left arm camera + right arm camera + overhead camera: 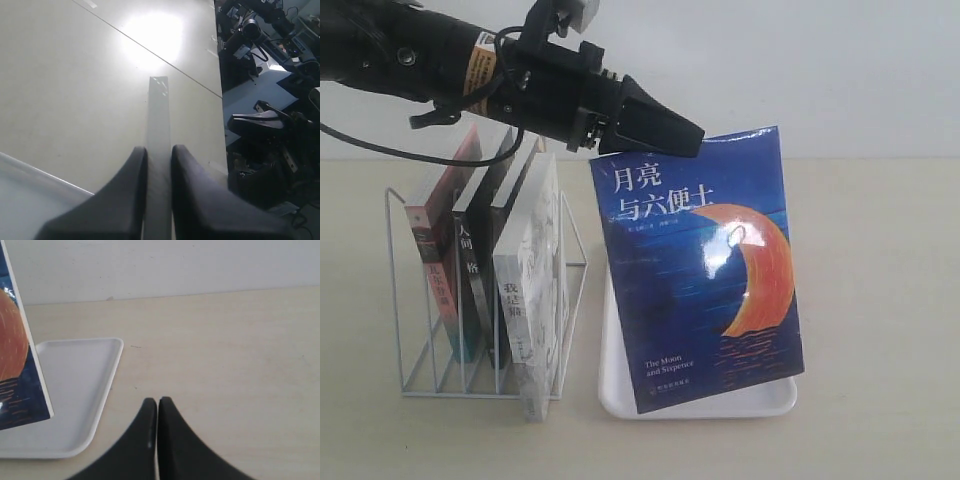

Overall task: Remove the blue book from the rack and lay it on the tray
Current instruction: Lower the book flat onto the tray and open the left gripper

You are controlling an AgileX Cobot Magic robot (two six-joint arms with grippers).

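The blue book [705, 270], with its orange moon cover facing out, hangs nearly upright and slightly tilted, clear of the rack [460, 395]. My left gripper [690, 140] is shut on its top edge. In the left wrist view the book's thin edge [159, 110] runs out between the fingers of the left gripper [159, 150]. The book's lower edge is over the white tray [620, 395]; I cannot tell whether it touches. The right wrist view shows the right gripper [158, 401] shut and empty over the table, beside the tray [80, 385] and the book's lower corner [15, 365].
The white wire rack stands left of the tray and holds a white-spined book [525, 310], black-spined books [470, 270] and a red-covered one [435, 260]. A pale wall stands behind the table. Bare tabletop stretches right of the tray.
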